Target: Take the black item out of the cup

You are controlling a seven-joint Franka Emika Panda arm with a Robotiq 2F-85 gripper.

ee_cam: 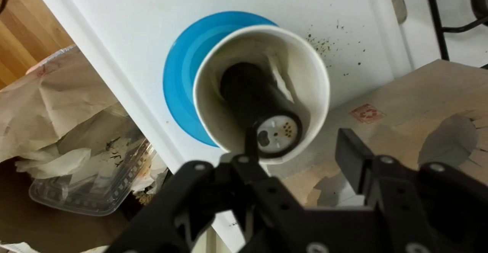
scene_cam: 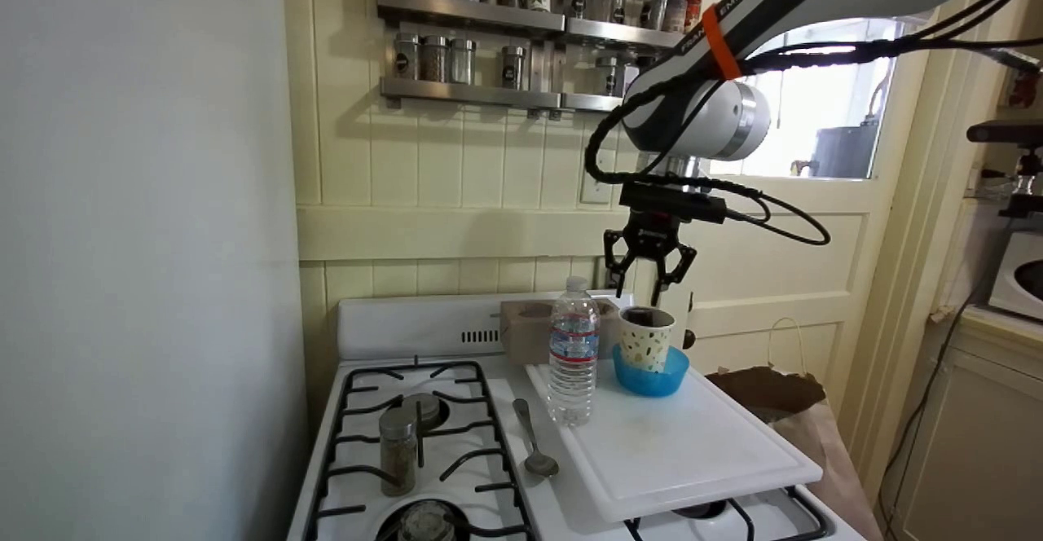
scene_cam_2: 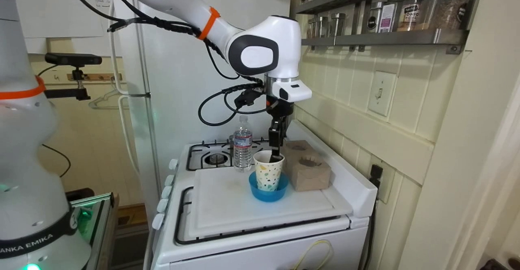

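The fridge [scene_cam_2: 178,95] is largest, a tall white slab, with the white stove [scene_cam_2: 223,253] beside it. The arm [scene_cam_2: 174,1] is lettered twice: a black band [scene_cam_2: 38,237] at the base reads "ANKA EMIKA", the first letters out of sight, and in an exterior view "FRAN" and "EMIKA" stand on a link, an orange strap [scene_cam: 721,42] between them. Above the stove hang steel shelves [scene_cam: 468,13] of jars [scene_cam: 434,60]; most labels are too small to read, though one jar [scene_cam_2: 410,11] shows what looks like "TONIC". A white board [scene_cam: 684,443] lies on the stove, and a brown bag [scene_cam: 831,459] with faint red print stands alongside. The carton [scene_cam_2: 313,180], at the back of the stove, bears a red recycling mark [ee_cam: 368,113]. The gripper [scene_cam: 638,292] points down over the speckled cup [scene_cam_2: 268,178], released, its fingers [ee_cam: 351,159] well apart. The bottle [scene_cam: 573,394] stands by the board's edge; its blue label [scene_cam: 574,345] has red bands and lettering too fine to make out. A blue bowl [scene_cam_2: 266,197] sits on the board with the cup standing inside it. The black item [ee_cam: 253,96] is in the cup, leaning to one side, its pale top [ee_cam: 277,135], dotted with brown, close to the rim; in the wrist view one fingertip overlaps its edge, touching or not I cannot tell. A spoon [scene_cam: 541,464] lies on the stove beside the board.
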